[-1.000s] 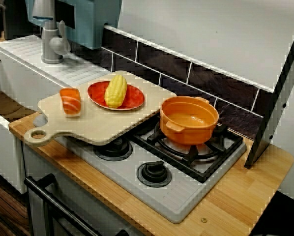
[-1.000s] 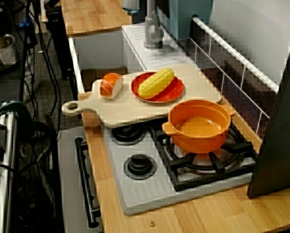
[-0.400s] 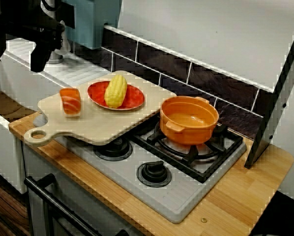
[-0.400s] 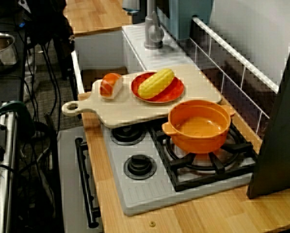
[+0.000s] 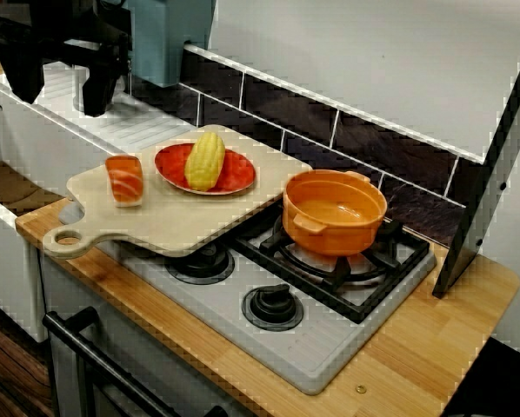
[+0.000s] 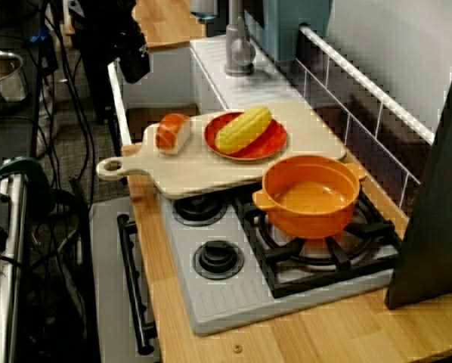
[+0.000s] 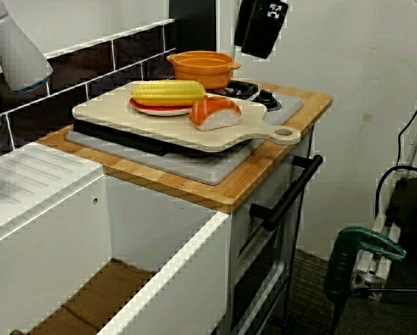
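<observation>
My dark gripper (image 5: 58, 85) hangs at the top left in the front view, over the white drainer beside the faucet, open with nothing between its fingers. From the high side view the gripper (image 6: 128, 53) is above the sink's near edge. Nearest to it is a salmon sushi piece (image 5: 125, 180) (image 6: 171, 132) on a wooden cutting board (image 5: 182, 221) (image 6: 203, 170). A yellow corn cob (image 5: 205, 160) (image 6: 243, 129) lies on a red plate (image 5: 239, 176) on the same board. In the low view from the sink side a dark gripper finger shows at the top; the sushi (image 7: 214, 113) and corn (image 7: 168, 92) show.
An orange pot (image 5: 334, 213) (image 6: 311, 197) stands on the right back burner of the grey stove (image 5: 321, 347). A grey faucet (image 6: 239, 45) and a teal box are behind the sink (image 7: 90, 293). A black slanted panel (image 5: 482, 165) stands at the right.
The gripper has come into view from the top left and moved right, now in front of the faucet. Board, food and pot have not moved.
</observation>
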Action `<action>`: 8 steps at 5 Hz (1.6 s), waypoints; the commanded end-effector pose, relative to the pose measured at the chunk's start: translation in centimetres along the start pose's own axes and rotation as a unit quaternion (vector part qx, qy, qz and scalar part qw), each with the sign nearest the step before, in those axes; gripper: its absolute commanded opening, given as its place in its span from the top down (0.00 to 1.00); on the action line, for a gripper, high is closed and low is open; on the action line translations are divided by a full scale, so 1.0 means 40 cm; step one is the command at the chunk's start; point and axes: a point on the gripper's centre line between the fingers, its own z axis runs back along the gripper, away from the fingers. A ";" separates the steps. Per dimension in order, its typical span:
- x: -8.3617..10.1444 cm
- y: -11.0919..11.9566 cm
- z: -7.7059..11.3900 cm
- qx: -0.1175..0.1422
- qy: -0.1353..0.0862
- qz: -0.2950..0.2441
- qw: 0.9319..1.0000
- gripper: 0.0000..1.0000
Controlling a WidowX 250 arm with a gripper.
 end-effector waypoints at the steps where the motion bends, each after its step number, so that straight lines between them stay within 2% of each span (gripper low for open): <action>1: 0.094 -0.045 -0.034 -0.020 0.018 0.044 0.999 0.00; 2: 0.107 -0.068 -0.045 -0.001 0.020 0.094 0.995 0.00; 3: 0.094 -0.098 -0.074 0.009 0.039 0.095 0.995 0.00; 4: 0.078 -0.120 -0.082 0.015 0.031 0.108 0.993 0.00; 5: 0.070 -0.122 -0.104 0.022 0.041 0.106 0.993 0.00; 6: 0.050 -0.124 -0.122 0.033 0.032 0.097 0.994 0.00; 8: 0.032 -0.105 -0.132 0.030 0.030 0.097 0.994 0.00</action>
